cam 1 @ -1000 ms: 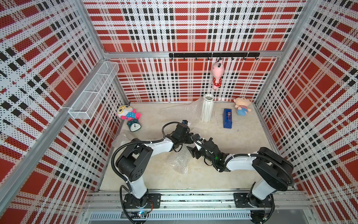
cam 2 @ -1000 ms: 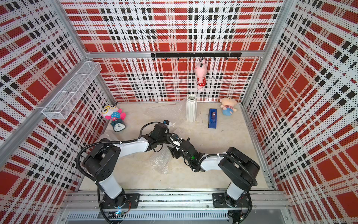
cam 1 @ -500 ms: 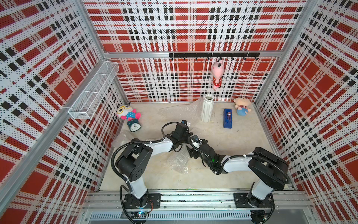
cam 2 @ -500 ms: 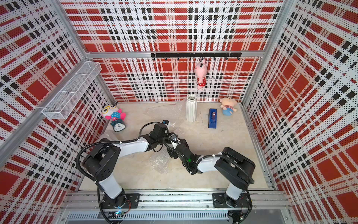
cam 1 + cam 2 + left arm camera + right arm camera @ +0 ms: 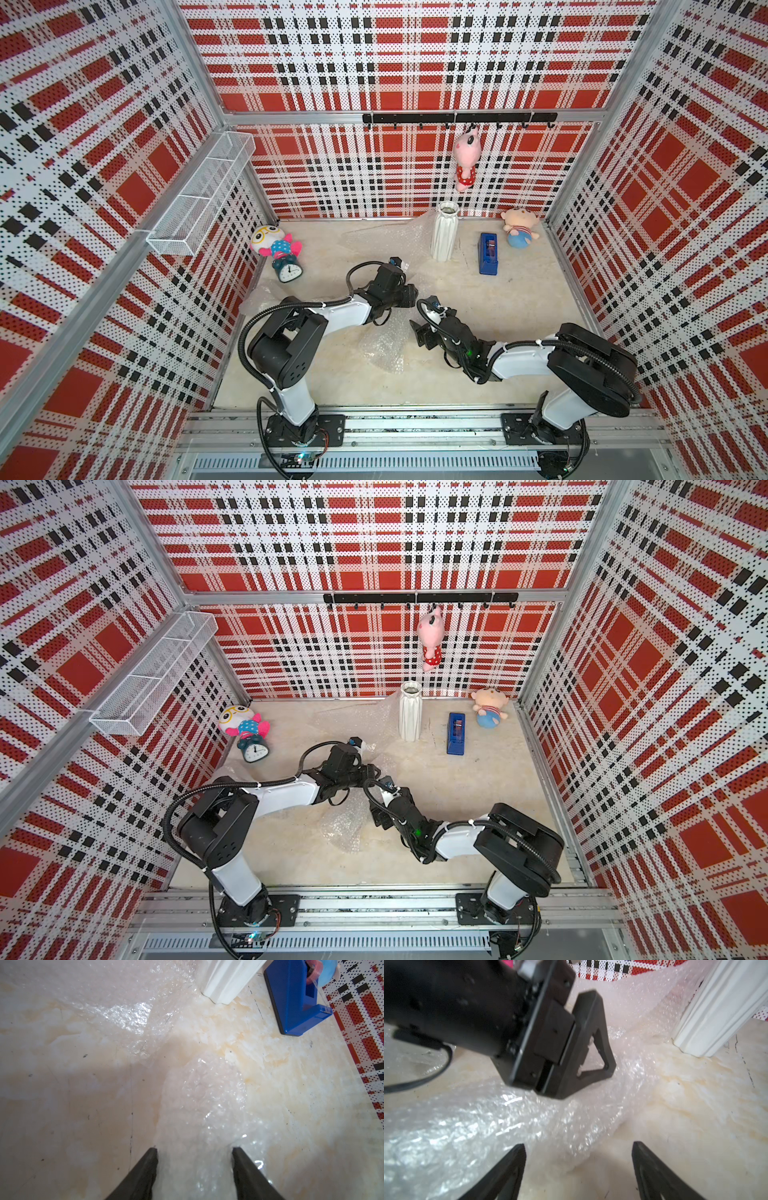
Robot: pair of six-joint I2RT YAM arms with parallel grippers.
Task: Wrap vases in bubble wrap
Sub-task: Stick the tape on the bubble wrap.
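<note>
A tall white ribbed vase [image 5: 444, 232] [image 5: 410, 712] stands upright at the back, with a loose sheet of bubble wrap [image 5: 390, 237] spread beside it. A long bundle of bubble wrap [image 5: 508, 1122] [image 5: 199, 1105] lies mid-table; what is inside it is hidden. My left gripper [image 5: 411, 295] [image 5: 194, 1150] is part open at this bundle, and one of its fingers [image 5: 591, 1043] shows in the right wrist view. My right gripper [image 5: 422, 328] [image 5: 578, 1147] stands open just short of the bundle's end, holding nothing. More crumpled wrap [image 5: 382, 345] lies in front of the two grippers.
A blue tape dispenser [image 5: 488, 253] [image 5: 295, 997] sits right of the vase. Plush toys [image 5: 517, 228] [image 5: 274, 247] and a clock [image 5: 289, 270] line the back and left. A pink toy [image 5: 467, 162] hangs from the hook rail. A wire basket [image 5: 199, 199] juts from the left wall.
My right arm pushed in toward the left gripper, then drew back a little. The left arm and the bundle have stayed put.
</note>
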